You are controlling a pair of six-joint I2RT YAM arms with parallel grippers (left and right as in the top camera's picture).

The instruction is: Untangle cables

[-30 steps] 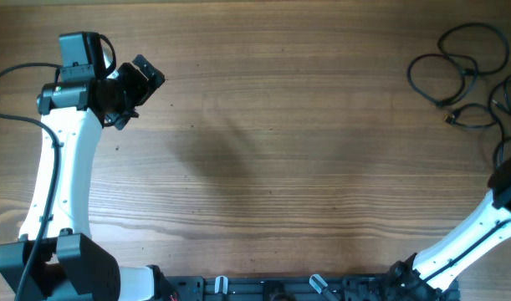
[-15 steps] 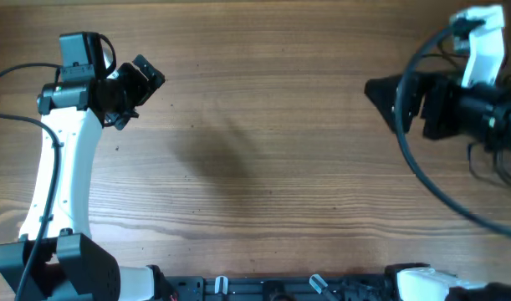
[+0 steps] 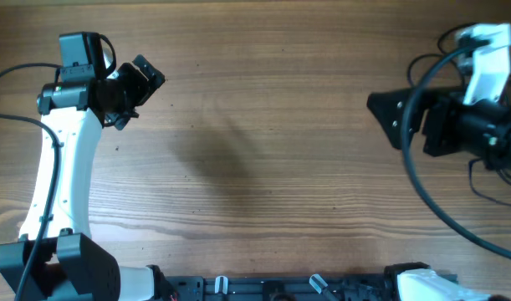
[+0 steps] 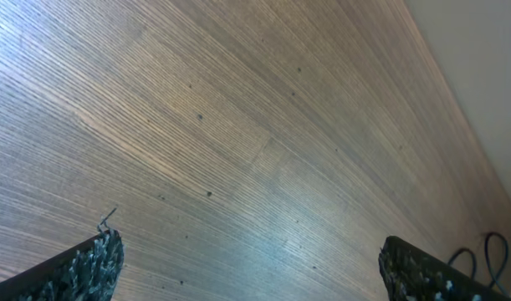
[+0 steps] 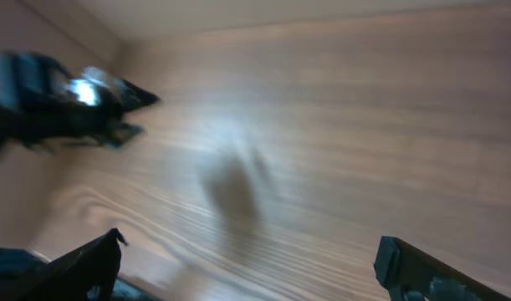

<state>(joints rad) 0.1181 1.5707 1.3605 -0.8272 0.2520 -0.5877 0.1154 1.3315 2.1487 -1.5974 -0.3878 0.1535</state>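
Note:
The cables (image 3: 487,186) are thin black cords at the table's far right, mostly hidden under my right arm in the overhead view. In the left wrist view, a few of the cables' loops (image 4: 493,244) show far off at the lower right. My right gripper (image 3: 380,113) hangs over the table just left of them, pointing left, open and empty. Its wrist view is blurred: the right gripper (image 5: 248,251) has only bare wood between its jaws. My left gripper (image 3: 146,96) is at the far left, open, far from the cables. The left gripper (image 4: 251,259) also frames bare wood.
A thick black wire (image 3: 416,159) from the right arm loops over the table on the right. The left arm (image 3: 58,167) stands along the left edge and shows as a dark shape (image 5: 71,100) in the right wrist view. The table's far edge (image 4: 456,92) meets a pale wall.
My right arm has swung up from the lower right corner to above the cables, covering most of them, and its jaws opened a little wider. The left arm has not moved.

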